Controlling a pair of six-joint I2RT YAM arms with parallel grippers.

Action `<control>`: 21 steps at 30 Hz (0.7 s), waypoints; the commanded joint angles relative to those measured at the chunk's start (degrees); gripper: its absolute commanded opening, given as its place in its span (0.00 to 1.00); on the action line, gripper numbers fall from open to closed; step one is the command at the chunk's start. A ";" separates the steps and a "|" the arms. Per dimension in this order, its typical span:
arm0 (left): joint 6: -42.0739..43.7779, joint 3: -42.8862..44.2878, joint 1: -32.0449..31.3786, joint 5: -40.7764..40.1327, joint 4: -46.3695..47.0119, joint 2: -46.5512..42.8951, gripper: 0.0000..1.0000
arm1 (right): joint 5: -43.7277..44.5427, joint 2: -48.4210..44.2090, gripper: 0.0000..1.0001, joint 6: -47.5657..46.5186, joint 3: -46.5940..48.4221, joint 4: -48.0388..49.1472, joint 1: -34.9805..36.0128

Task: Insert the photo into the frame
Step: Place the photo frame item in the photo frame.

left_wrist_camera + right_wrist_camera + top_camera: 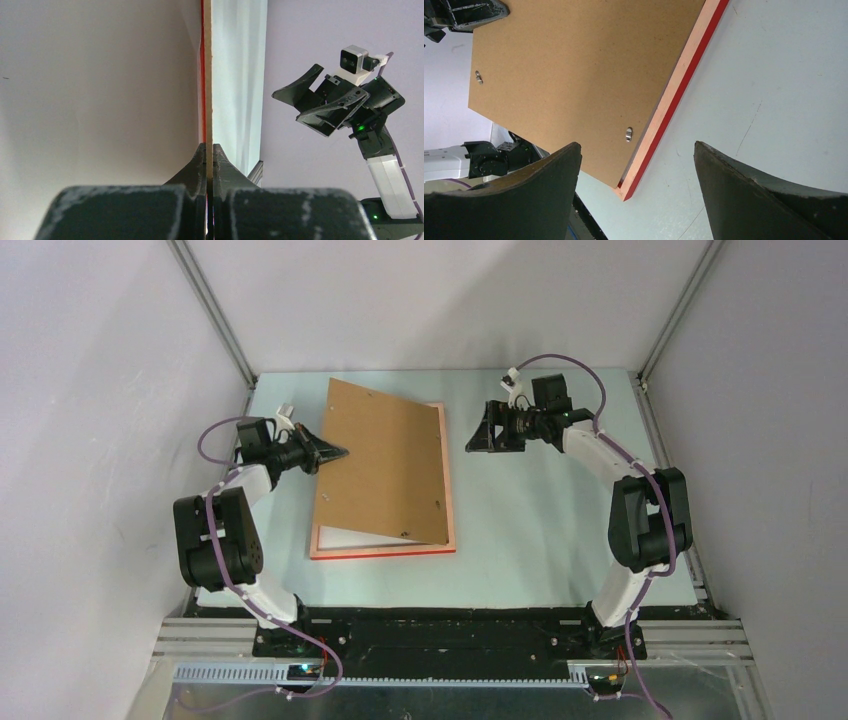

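Observation:
The frame (385, 552) lies flat with its pale back up, its red edge (676, 95) showing along the sides. The brown backing board (385, 460) leans over it, left edge raised, right edge down on the frame. My left gripper (340, 451) is shut on that raised edge, and the left wrist view shows the thin board (208, 75) pinched between the fingers (197, 160). A white strip of the photo (342, 536) shows inside the frame under the board. My right gripper (478, 428) hovers open to the right of the frame, nothing between its fingers (549, 180).
The pale table (560, 530) stretches right of the frame. Grey enclosure walls with metal corner posts (215, 315) close in the back and sides. Small metal turn clips (628, 134) sit on the board near its edge.

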 commanded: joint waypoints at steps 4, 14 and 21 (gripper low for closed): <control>-0.97 1.78 -0.32 1.37 1.52 -0.53 0.00 | 0.69 0.77 0.87 -1.00 1.02 -0.44 0.50; -1.25 1.83 0.33 0.05 0.98 -0.02 0.00 | 0.87 0.63 0.87 -1.20 0.76 -0.42 0.51; -1.16 2.06 0.69 0.37 0.92 -0.42 0.00 | 0.91 0.78 0.87 -1.19 0.77 -0.33 0.60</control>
